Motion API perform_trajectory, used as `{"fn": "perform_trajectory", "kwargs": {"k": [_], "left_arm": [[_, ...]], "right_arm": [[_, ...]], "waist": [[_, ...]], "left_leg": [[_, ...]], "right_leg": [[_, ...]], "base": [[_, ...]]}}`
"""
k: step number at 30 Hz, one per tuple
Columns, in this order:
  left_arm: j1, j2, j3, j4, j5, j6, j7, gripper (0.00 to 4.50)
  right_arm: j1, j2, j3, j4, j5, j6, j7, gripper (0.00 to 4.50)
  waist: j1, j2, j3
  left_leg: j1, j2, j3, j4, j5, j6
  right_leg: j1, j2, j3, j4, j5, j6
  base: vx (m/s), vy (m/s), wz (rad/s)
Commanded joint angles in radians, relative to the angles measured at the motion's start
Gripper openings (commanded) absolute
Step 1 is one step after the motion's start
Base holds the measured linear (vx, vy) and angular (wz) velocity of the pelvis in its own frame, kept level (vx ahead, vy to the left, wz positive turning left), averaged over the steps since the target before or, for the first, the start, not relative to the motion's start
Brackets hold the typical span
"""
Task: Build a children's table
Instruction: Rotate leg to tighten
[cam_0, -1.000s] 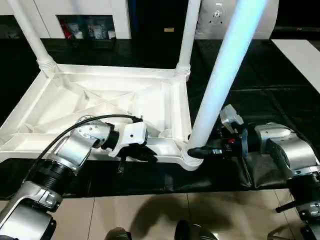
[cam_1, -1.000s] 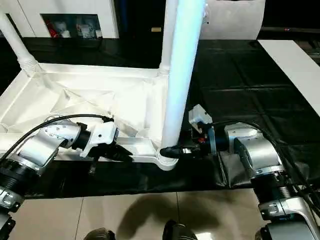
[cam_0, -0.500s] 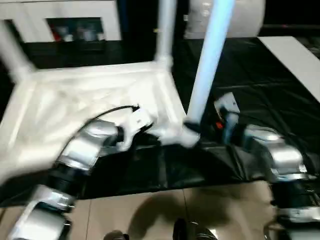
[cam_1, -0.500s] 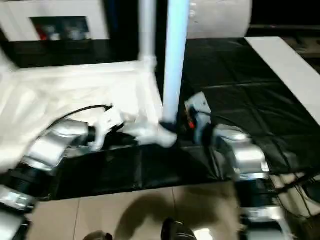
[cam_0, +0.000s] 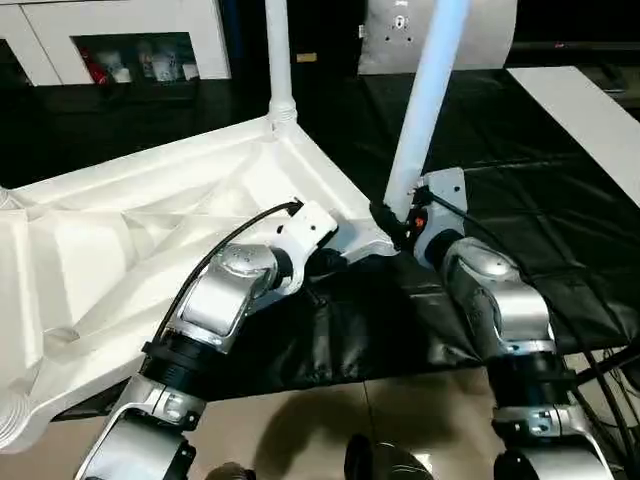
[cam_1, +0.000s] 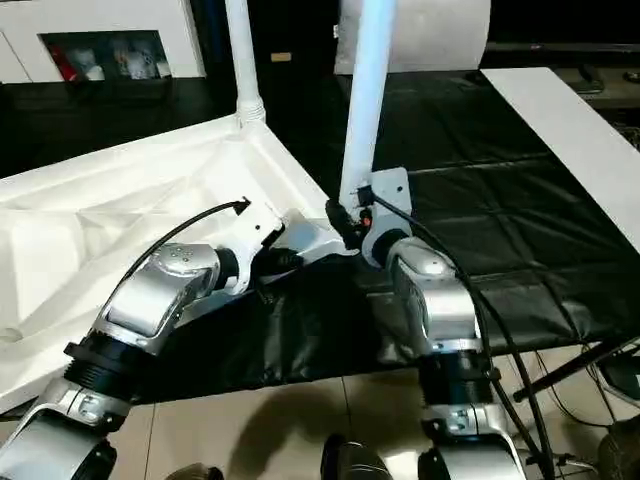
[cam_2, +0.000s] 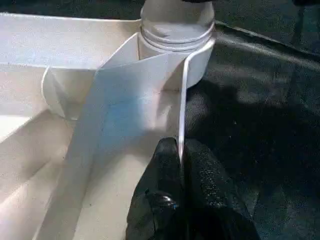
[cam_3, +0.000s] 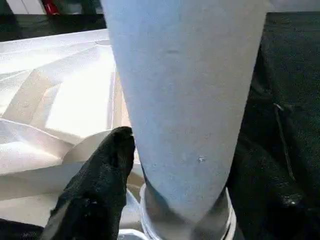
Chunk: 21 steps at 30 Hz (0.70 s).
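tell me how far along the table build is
Done: the tabletop lies upside down with a far leg and a near leg standing in corner sockets. In hand: the left pincer pinches the tabletop's thin rim; the right pincer straddles the near leg's base. Left: the table has yet to be turned upright.

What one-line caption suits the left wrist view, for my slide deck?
Left gripper shut on the thin rim of the upturned white table top, just short of a leg seated in its corner socket.

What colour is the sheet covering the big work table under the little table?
Black, seen best in the left eye view: the sheet.
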Motion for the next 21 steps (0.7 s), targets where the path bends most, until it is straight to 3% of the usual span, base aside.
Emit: {"fn": "perform_trajectory", "kwargs": {"k": [1, 7, 9, 11, 14, 16, 21], "left_arm": [[-0.009, 0.014, -0.002, -0.017, 0.005, -0.045, -0.004, 0.0], [0.007, 0.086, -0.028, -0.006, -0.007, -0.123, -0.119, 0.0], [0.009, 0.112, -0.042, 0.001, -0.01, -0.153, -0.158, 0.0], [0.013, 0.172, -0.071, 0.02, -0.018, -0.232, -0.261, 0.0], [0.014, 0.208, -0.09, 0.027, -0.023, -0.279, -0.335, 0.0], [0.015, 0.244, -0.112, 0.031, -0.027, -0.337, -0.413, 0.0], [0.014, 0.281, -0.139, 0.042, -0.049, -0.412, -0.529, 0.0]], "right_arm": [[0.024, -0.011, 0.081, -0.036, 0.056, -0.011, 0.14, 3.27], [0.029, -0.146, 0.076, -0.018, 0.074, -0.064, 0.31, 3.9], [0.032, -0.187, 0.082, -0.018, 0.088, -0.073, 0.389, 3.95], [0.036, -0.282, 0.098, -0.009, 0.114, -0.104, 0.567, 4.13], [0.036, -0.329, 0.106, -0.007, 0.139, -0.11, 0.662, 4.43], [0.027, -0.361, 0.111, 0.011, 0.155, -0.141, 0.736, 4.43], [0.018, -0.426, 0.156, 0.028, 0.173, -0.175, 0.909, 4.43]], "waist": [[0.008, -0.004, -0.08], [0.015, -0.006, -0.084], [0.018, -0.003, -0.082], [0.023, -0.003, -0.08], [0.027, -0.004, -0.076], [0.031, -0.006, -0.075], [0.048, -0.008, -0.077]], "left_leg": [[-0.017, 0.005, 0.007, -0.058, -0.042, 0.147], [-0.017, 0.009, 0.008, -0.055, 0.015, 0.191], [-0.015, 0.01, 0.009, -0.055, 0.007, 0.196], [-0.013, 0.01, 0.009, -0.055, -0.017, 0.197], [-0.009, 0.014, 0.01, -0.059, -0.055, 0.184], [-0.008, 0.016, 0.009, -0.061, -0.065, 0.165], [-0.003, 0.019, 0.011, -0.061, -0.05, 0.167]], "right_leg": [[0.092, -0.052, 0.057, -0.058, -0.346, -0.075], [0.094, -0.05, 0.061, -0.045, -0.27, -0.115], [0.092, -0.05, 0.06, -0.048, -0.284, -0.124], [0.092, -0.05, 0.06, -0.05, -0.311, -0.117], [0.089, -0.051, 0.062, -0.056, -0.358, -0.109], [0.088, -0.053, 0.062, -0.058, -0.38, -0.104], [0.085, -0.053, 0.067, -0.05, -0.357, -0.125]], "base": [[0.0, 0.0, 0.0], [0.0, 0.0, 0.0], [0.0, 0.0, 0.0], [0.0, 0.0, 0.0], [0.0, 0.0, 0.0], [0.0, 0.0, 0.0], [0.0, 0.0, 0.0]]}}
